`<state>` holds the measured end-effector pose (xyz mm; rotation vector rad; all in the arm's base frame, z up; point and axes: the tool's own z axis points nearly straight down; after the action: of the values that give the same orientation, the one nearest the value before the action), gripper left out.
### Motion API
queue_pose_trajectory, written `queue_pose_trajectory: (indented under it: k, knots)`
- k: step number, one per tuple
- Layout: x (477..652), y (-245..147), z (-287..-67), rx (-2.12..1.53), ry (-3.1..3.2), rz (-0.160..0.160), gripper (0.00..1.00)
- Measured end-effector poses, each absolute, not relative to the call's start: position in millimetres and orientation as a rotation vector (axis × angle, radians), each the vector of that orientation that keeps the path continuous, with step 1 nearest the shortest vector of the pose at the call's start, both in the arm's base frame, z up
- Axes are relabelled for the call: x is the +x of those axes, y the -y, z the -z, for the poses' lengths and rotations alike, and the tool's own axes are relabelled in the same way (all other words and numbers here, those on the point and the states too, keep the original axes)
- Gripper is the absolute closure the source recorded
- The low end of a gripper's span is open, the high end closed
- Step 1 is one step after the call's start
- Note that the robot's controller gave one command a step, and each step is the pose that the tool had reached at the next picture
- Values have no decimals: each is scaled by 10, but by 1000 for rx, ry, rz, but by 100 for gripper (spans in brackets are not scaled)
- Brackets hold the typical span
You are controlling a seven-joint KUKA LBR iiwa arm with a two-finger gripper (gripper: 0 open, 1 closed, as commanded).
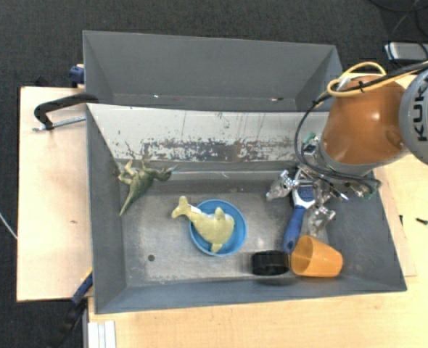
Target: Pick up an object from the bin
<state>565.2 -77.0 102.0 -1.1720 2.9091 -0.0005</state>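
Observation:
My gripper (301,205) hangs low over the right side of the bin, under the arm's orange cover. Its metal fingers (280,189) stand spread and open. A blue stick-like handle (294,232) lies on the bin floor between them and runs toward the front. An orange cup (317,258) lies on its side just in front of the gripper, touching the handle's near end. A small black block (270,263) sits left of the cup.
A pale yellow whale toy (211,225) rests on a round blue dish (232,243) mid-floor. A green dinosaur figure (138,180) stands at the back left. The arm and its cables cover the bin's right rim.

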Motion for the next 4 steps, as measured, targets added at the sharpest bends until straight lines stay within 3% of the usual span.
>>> queue_pose_trajectory:
  k: [1,2,3,4]
  knots:
    - [5779,767,-1010,-1212,-2891,2,0]
    - [5825,853,-734,-1492,-2757,2,0]
    - [5839,844,-749,-1489,-2761,1,0]
    - [5842,845,-750,-1487,-2761,1,100]
